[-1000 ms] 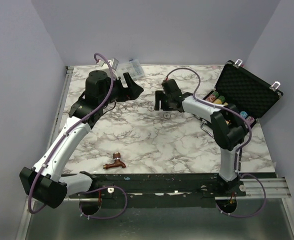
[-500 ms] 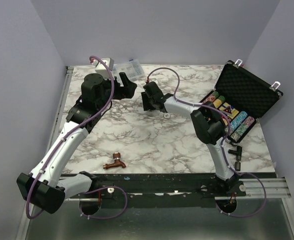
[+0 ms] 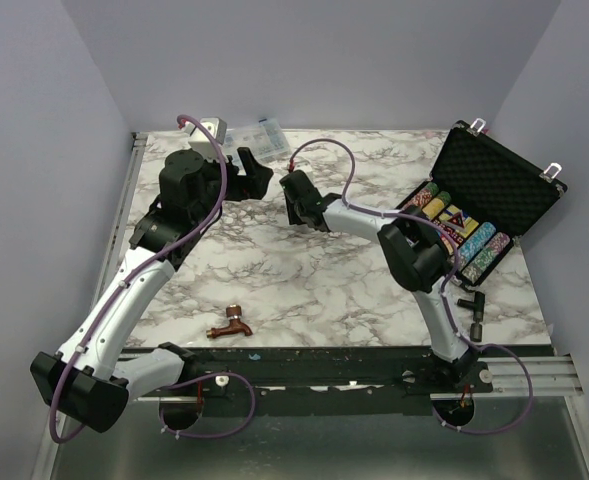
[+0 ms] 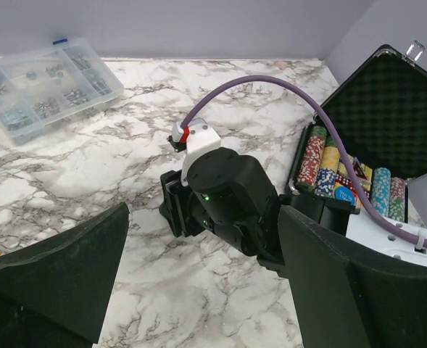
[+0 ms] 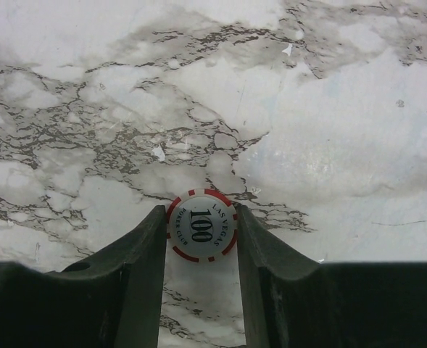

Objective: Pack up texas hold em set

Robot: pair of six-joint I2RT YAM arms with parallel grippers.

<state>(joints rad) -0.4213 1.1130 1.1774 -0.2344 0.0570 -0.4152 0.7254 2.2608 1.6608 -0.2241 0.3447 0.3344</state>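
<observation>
Well left of the open case [image 3: 502, 180], towards the near edge, a copper faucet [image 3: 231, 325] lies on the counter [image 3: 304, 280]. Farther back, still left of the case, the right tool [image 3: 296, 203] pinches a red-and-white chip [image 5: 202, 225] by its edges. Just beyond, the left tool [image 3: 256, 172] gapes wide, holding nothing. Chip rows [image 3: 459, 235] fill the case's base.
</observation>
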